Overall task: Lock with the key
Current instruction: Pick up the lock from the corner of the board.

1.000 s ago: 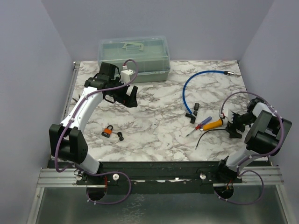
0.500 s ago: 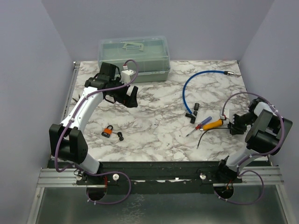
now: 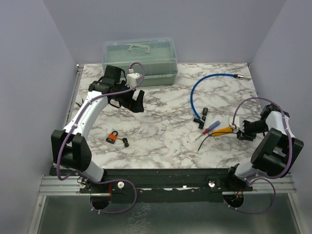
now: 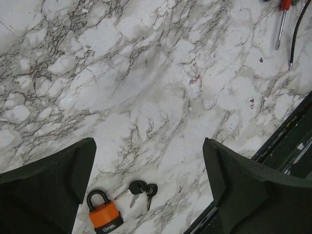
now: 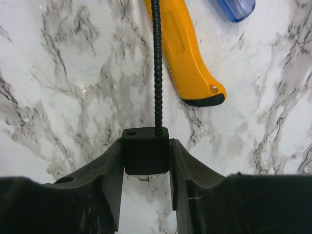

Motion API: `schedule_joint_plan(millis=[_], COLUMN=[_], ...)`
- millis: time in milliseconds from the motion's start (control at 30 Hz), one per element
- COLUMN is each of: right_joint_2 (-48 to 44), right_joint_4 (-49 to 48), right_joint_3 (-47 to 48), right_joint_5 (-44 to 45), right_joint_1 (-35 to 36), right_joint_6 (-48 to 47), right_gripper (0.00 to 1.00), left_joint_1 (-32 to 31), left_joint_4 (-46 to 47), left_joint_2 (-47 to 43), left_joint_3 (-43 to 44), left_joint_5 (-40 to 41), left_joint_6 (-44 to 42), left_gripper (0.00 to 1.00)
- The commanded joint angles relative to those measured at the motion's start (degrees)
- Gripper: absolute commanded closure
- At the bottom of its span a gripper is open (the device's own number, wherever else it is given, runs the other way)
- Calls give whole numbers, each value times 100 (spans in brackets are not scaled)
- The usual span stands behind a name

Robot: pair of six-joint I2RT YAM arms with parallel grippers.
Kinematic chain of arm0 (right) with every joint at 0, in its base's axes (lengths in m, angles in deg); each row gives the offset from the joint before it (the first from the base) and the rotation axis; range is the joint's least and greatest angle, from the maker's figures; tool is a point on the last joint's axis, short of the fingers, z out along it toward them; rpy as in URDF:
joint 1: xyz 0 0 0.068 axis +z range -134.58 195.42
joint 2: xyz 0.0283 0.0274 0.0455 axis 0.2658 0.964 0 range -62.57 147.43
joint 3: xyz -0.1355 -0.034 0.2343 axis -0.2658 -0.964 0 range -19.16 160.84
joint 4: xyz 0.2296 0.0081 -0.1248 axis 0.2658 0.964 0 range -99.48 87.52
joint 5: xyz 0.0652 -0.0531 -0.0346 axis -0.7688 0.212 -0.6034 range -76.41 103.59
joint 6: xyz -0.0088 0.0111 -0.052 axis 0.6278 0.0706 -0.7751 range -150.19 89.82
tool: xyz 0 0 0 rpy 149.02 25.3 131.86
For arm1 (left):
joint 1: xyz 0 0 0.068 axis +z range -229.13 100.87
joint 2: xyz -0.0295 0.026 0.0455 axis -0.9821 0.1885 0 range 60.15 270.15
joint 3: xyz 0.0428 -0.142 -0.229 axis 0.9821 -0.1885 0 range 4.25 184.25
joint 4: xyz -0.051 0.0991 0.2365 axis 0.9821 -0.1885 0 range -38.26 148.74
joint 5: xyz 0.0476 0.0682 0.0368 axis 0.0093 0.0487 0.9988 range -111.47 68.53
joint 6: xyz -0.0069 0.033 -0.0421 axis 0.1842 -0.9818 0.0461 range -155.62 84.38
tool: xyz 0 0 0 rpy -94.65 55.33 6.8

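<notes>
An orange padlock [image 3: 112, 137] with a black shackle lies near the table's front left, and a small bunch of keys [image 3: 125, 143] lies just to its right. The left wrist view shows the padlock [image 4: 105, 217] and the keys [image 4: 139, 187] side by side, apart, far below my left gripper [image 4: 148, 146]. That gripper [image 3: 135, 101] hangs open and empty well behind them. My right gripper [image 5: 145, 146] is shut on a black square block [image 5: 145, 151] with a ribbed black cable [image 5: 156, 63] running out of it, at the table's right side [image 3: 242, 130].
An orange utility knife and a blue-and-red screwdriver [image 3: 211, 127] lie just left of the right gripper. Small black pieces [image 3: 202, 117] and a looped blue cable [image 3: 204, 85] lie behind them. A clear lidded box [image 3: 139, 61] stands at the back left.
My right gripper has closed on the black block and lifted it slightly, shifting the black cable left across the table. The left arm, padlock and keys have not moved.
</notes>
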Motion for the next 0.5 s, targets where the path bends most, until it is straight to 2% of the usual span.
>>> schedule_joint_plan(millis=[0,233,467], right_joint_2=[-338,-250,-252], right_joint_4=[516,632,448], right_joint_3=[-18,660,1441], right_joint_5=[-742,-1658,-2374], right_joint_1=[-2,653,1790], right_joint_6=[-380,724,2068], right_gripper=[72,72,72], left_joint_1=[-25,-26,-33], left_joint_4=[-83,-76,-75], left_joint_2=[-226,-180,-81], left_joint_3=[-25,37,386], left_joint_5=[-133,-618,-1466], left_joint_6=[23,308,768], left_gripper=[1,1,2])
